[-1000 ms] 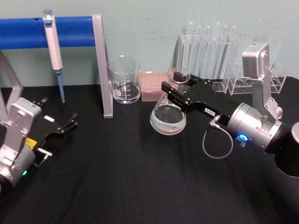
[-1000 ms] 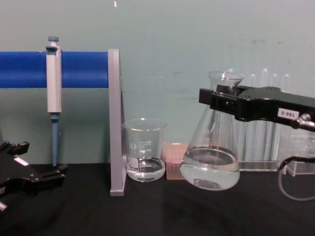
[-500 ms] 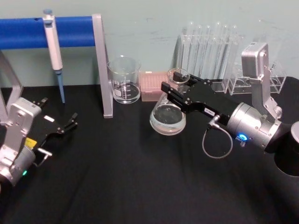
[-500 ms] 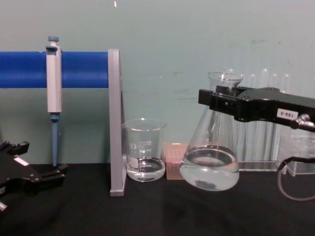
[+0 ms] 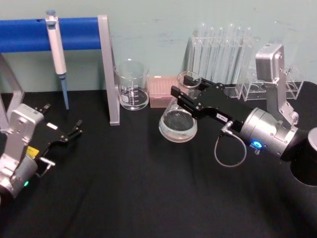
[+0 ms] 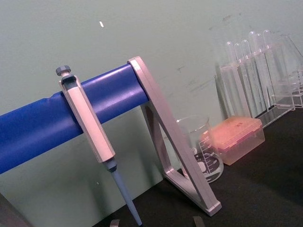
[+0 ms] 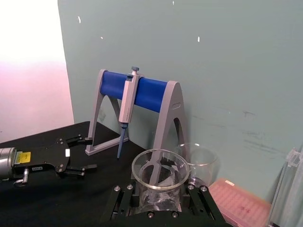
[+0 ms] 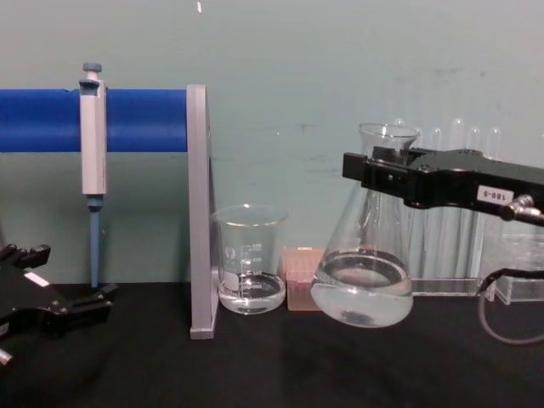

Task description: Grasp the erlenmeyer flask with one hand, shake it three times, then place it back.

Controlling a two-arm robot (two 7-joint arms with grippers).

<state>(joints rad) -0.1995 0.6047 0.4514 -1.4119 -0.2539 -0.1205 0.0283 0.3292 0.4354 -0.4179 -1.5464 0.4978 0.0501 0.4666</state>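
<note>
The erlenmeyer flask [image 5: 178,125] is clear glass with a little clear liquid in its wide base [image 8: 364,293]. My right gripper [image 5: 187,93] is shut on its narrow neck just under the flared rim [image 7: 158,166]. The flask leans slightly, with its base in the air above the black table. My left gripper [image 5: 63,123] rests low at the table's left side, open and holding nothing, far from the flask.
A glass beaker [image 5: 132,85] and a pink tip box [image 5: 163,91] stand behind the flask. Test tubes in a clear rack [image 5: 220,49] are at the back right. A blue-barred stand [image 5: 59,33] holding a pipette [image 5: 57,49] is at the back left.
My right gripper and the flask have hardly moved. The left arm has not moved.
</note>
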